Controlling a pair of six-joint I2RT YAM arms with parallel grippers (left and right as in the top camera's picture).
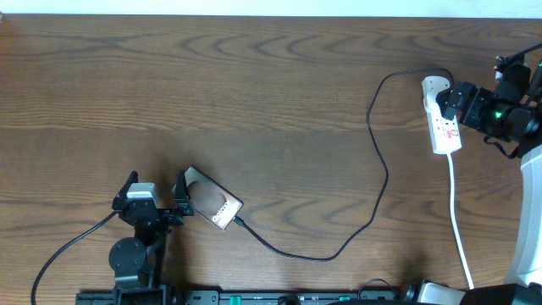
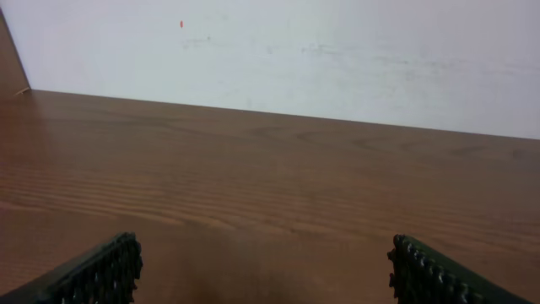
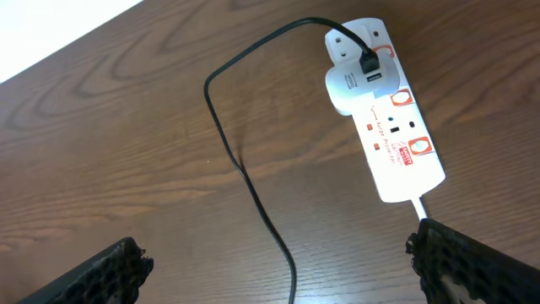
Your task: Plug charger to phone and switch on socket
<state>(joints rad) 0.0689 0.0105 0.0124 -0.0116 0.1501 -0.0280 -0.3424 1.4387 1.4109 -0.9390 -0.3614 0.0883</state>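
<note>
At the far right of the desk, the socket lies with its long axis running from the back edge towards the front, its thick white lead trailing off the near end. The charger has its white adapter seated in the outlet at the far end. Its black cable loops across the wood to the phone at front left, and the plug tip looks seated in the phone's lower end.

What is left appears to be the switch. The right hand is the nearer by a long way. It hovers beside the strip, fingers spread wide and holding nothing. In its wrist view the strip sits ahead and right of centre, red switch markings facing up, angled across the line of approach. The left hand is also wide open and empty, just beside the phone and well apart from the socket.
</note>
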